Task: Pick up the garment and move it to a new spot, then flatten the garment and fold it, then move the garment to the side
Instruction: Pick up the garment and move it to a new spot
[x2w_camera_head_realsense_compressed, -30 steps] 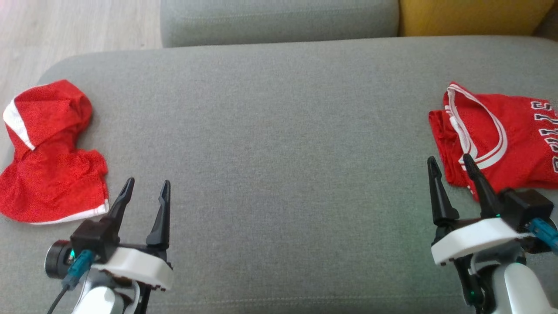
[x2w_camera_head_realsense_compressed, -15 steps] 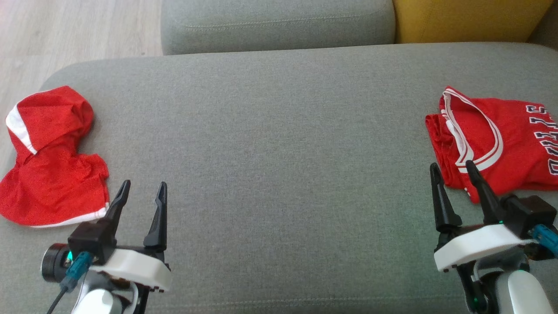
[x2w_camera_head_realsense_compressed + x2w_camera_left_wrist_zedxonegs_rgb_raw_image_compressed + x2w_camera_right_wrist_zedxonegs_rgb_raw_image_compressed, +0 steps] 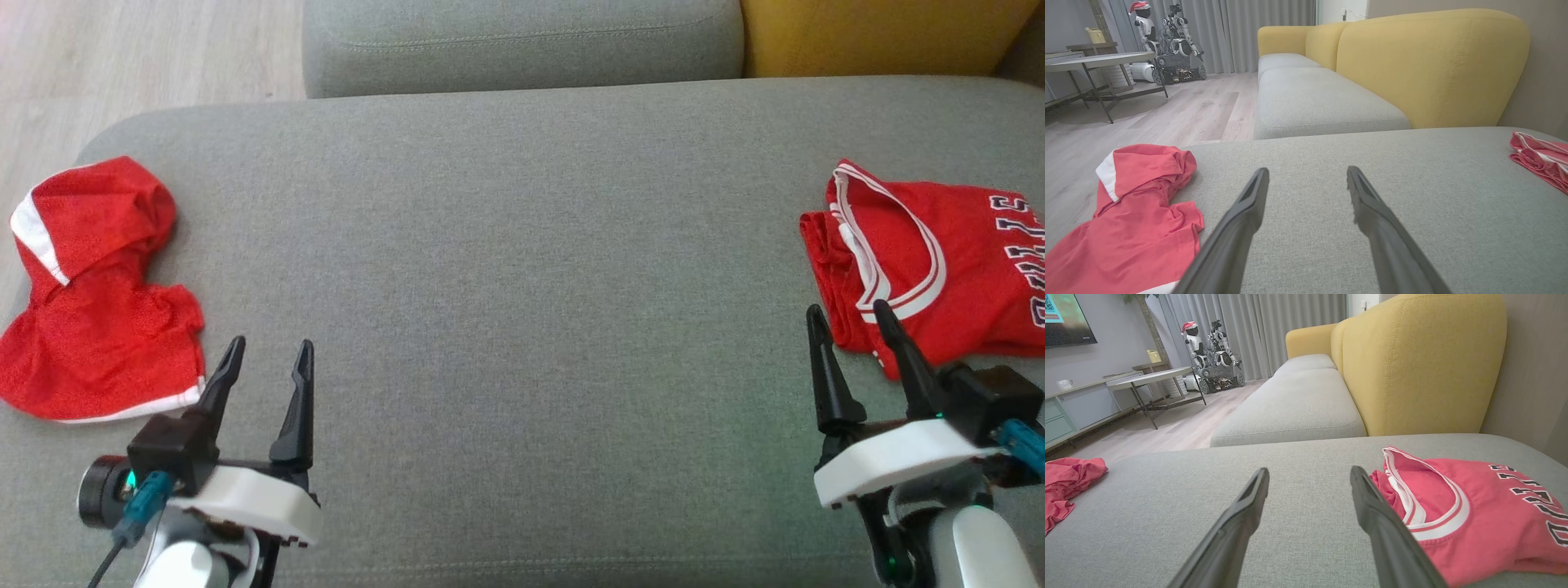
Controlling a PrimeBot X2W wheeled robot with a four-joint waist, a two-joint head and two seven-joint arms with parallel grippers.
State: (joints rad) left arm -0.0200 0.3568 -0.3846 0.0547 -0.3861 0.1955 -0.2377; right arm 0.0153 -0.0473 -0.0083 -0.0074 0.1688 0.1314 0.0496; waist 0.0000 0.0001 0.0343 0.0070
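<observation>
Found the crumpled red garment [image 3: 98, 327] lying at the left end of the grey sofa cushion [image 3: 522, 245], just beside the left gripper [image 3: 271, 341], not touching it. Judged nothing begun on it: pickup, flattening, folding and setting aside all left. Saw both pairs of fingers spread apart and empty, the right gripper [image 3: 847, 306] by a folded red jersey [image 3: 971, 237]. Made out dark block letters there, cut off, not safely readable.
</observation>
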